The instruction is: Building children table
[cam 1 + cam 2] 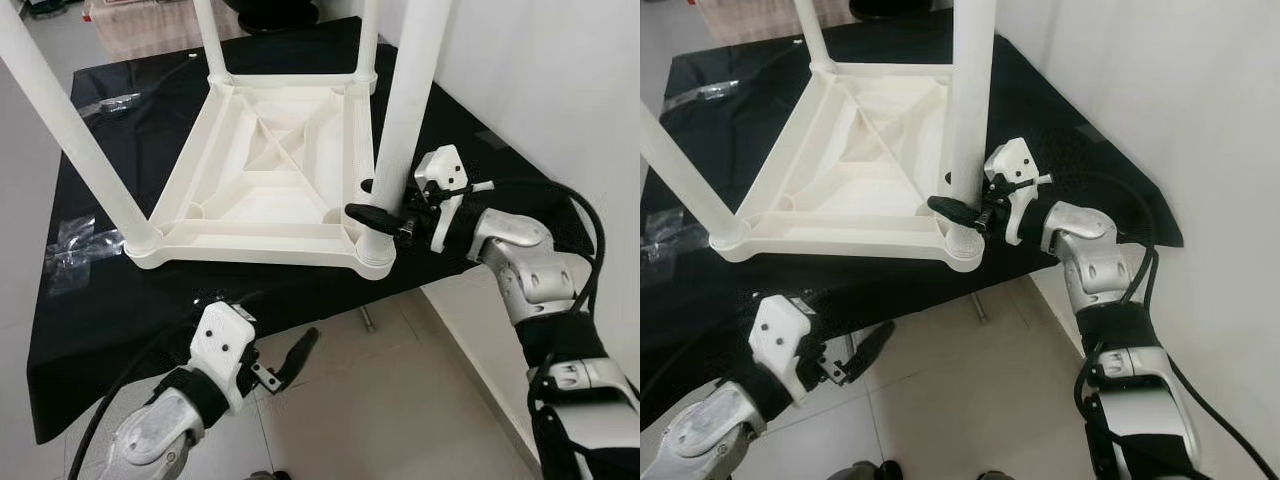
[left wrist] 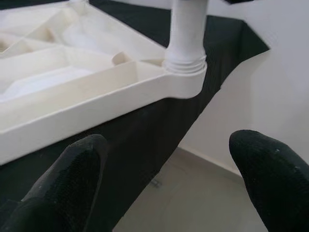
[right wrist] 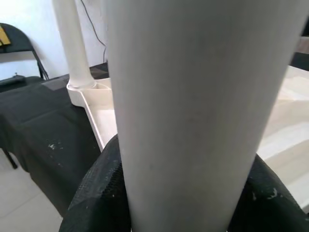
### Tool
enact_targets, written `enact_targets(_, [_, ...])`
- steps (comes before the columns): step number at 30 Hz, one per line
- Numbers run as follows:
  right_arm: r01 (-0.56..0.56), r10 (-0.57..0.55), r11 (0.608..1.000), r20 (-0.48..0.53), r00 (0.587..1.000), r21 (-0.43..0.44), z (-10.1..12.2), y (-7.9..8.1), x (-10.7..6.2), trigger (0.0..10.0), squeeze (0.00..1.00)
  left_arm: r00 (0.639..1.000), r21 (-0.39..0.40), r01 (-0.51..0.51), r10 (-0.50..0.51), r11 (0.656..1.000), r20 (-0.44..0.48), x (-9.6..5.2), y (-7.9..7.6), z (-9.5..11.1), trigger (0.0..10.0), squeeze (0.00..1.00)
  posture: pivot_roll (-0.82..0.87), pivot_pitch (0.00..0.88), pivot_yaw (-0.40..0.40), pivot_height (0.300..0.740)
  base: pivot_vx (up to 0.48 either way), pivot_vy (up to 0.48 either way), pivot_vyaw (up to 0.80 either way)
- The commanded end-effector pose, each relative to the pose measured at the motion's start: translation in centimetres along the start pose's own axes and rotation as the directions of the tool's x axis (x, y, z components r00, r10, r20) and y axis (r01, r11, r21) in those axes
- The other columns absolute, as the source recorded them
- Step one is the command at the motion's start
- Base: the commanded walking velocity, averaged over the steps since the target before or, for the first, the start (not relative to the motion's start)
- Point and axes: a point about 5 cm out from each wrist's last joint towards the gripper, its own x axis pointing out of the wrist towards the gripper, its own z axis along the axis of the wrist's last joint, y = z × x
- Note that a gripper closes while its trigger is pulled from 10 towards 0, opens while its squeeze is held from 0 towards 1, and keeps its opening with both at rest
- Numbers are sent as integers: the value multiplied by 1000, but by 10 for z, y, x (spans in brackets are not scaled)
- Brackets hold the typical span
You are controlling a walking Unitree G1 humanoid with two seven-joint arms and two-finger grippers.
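Right claw (image 1: pixel 385 205) clamps table leg (image 1: pixel 405 110).

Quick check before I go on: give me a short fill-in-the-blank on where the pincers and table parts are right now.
1. The right pincer is closed around a white table ____.
2. The upside-down tabletop rests on a ____ cloth.
3. The left pincer hangs over the floor, its fingers ____ and holding nothing.
4. The number of legs standing in the tabletop's corners is ____.

Missing words: leg; black; open; four

- White plastic children's table (image 1: pixel 270 180) lies upside down on the black-covered worktop (image 1: pixel 110 300), ribbed underside up.
- Four white legs (image 1: pixel 405 120) stand upright in its corner sockets.
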Motion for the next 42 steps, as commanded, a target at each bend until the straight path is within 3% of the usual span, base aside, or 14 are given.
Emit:
enact_targets(1, [8,-8,1000,-56,998,-8,-10,2,-2,0,0,1000,-1,4,-4,1000,-18,-4,-1,-1,10000,0,23,223,-24,740,0,0,0])
enact_targets(8, [337,-315,940,-233,920,58,-36,15,-14,0,0,1000,-5,-6,6,1000,-24,-4,-1,-2,10000,0,3,215,-33,740,0,0,0])
enact_targets(10, [716,-631,688,-391,670,118,-53,55,-29,0,0,999,-17,-19,18,1000,-30,-3,1,-5,10000,0,-12,217,-18,740,0,0,0])
enact_targets(12, [770,-666,623,-424,614,137,-53,73,-33,0,0,999,-23,-24,23,999,-32,-3,2,-6,10000,0,-14,217,-12,740,0,0,0])
enact_targets(14, [767,-669,609,-390,633,202,-45,92,-17,0,0,998,-35,-37,36,999,-43,0,3,-9,10000,0,-36,205,9,740,0,0,0])
enact_targets(22, [732,-675,652,-286,680,199,-31,74,16,0,0,996,-58,-69,66,996,-51,8,3,-17,10000,0,-53,202,-2,740,0,0,0])
enact_targets(23, [722,-675,664,-259,691,195,-27,68,21,10000,0,996,-68,-84,81,994,-48,11,2,-18,10000,0,-72,195,-17,740,0,0,0])
enact_targets(25, [708,-671,678,-228,706,198,-19,66,24,10000,0,994,-79,-100,96,992,-46,13,2,-19,10000,0,-92,198,-24,740,0,0,0])
enact_targets(26, [682,-655,703,-188,732,201,-12,62,26,10000,1000,992,-89,-118,114,989,-46,14,2,-21,10000,0,-116,196,-27,740,0,0,0])
enact_targets(32, [518,-520,812,-71,851,268,7,56,31,10000,1000,990,-101,-135,131,986,-46,15,2,-23,10000,0,-106,192,-16,740,0,0,0])
enact_targets(33, [447,-457,859,-20,889,249,13,53,33,10000,702,990,-98,-136,132,986,-46,15,2,-23,10000,0,-103,193,-12,740,0,0,0])
enact_targets(35, [402,-415,887,10,910,228,17,51,33,10000,702,990,-95,-136,132,986,-46,15,2,-23,10000,0,-103,193,-12,740,0,0,0])
enact_targets(36, [333,-345,923,34,938,192,19,49,36,10000,0,990,-93,-137,133,986,-46,15,3,-23,10000,0,-93,192,-7,740,0,0,0])
enact_targets(42, [-26,23,997,43,999,70,20,51,42,10000,0,989,-67,-139,136,988,-50,13,3,-24,10000,0,-57,193,-3,740,0,0,0])
